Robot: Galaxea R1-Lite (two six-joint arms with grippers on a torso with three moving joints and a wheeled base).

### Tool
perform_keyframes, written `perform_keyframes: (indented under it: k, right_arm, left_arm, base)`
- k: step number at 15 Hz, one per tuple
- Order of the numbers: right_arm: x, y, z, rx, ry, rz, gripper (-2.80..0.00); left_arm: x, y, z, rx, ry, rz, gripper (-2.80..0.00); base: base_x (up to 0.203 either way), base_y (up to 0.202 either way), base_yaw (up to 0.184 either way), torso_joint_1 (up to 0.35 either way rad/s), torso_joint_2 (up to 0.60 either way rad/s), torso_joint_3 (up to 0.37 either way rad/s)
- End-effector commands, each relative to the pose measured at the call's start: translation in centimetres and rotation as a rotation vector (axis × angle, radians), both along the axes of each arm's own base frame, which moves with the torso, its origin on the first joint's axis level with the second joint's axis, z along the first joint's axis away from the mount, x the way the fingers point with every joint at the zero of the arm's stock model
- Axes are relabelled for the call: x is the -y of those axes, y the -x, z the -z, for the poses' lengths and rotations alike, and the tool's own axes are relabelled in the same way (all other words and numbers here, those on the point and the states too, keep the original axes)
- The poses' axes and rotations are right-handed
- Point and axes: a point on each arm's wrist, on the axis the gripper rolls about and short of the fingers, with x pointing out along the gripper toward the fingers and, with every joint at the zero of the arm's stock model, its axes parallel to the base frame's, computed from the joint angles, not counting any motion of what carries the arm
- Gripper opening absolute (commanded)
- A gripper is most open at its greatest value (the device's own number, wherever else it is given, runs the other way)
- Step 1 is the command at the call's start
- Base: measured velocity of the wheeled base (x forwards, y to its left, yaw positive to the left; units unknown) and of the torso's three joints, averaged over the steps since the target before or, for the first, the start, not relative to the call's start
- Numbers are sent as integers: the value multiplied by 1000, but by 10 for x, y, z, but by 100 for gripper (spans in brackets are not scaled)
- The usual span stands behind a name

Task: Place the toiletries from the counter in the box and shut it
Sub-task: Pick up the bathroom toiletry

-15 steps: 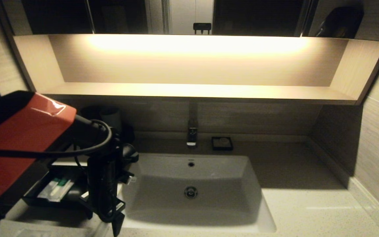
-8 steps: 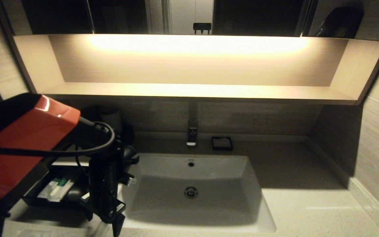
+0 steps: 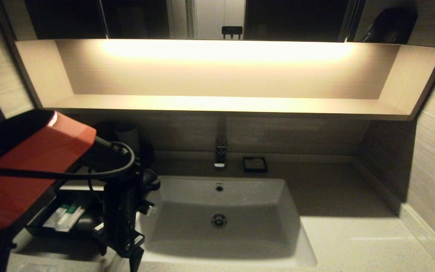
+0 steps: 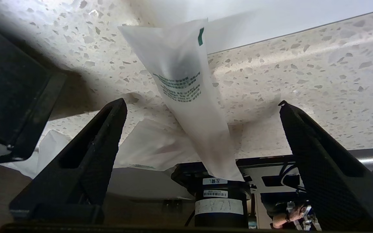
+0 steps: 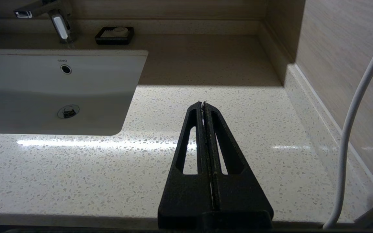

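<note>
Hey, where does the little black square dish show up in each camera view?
Head view: the black dish sits behind the basin, right of the tap.
Left wrist view: not in it; the open left gripper hangs over a sachet.
Right wrist view: beside the tap, beyond the shut right gripper.
Shared landmark: the tap.
</note>
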Motion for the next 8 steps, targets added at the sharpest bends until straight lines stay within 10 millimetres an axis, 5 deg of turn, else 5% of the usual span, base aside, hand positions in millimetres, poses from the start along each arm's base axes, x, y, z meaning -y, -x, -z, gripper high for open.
perform_keyframes:
  k: [1, 8]
  right_arm:
    - [0, 0, 0, 0, 0, 0, -280]
    - [0, 0, 0, 0, 0, 0, -280]
  left_arm:
    - [0, 0, 2, -10, -5, 1, 0]
    - [0, -2, 5, -18, -8, 0, 0]
  base:
    - [0, 0, 0, 0, 0, 0]
    - [0, 0, 0, 0, 0, 0]
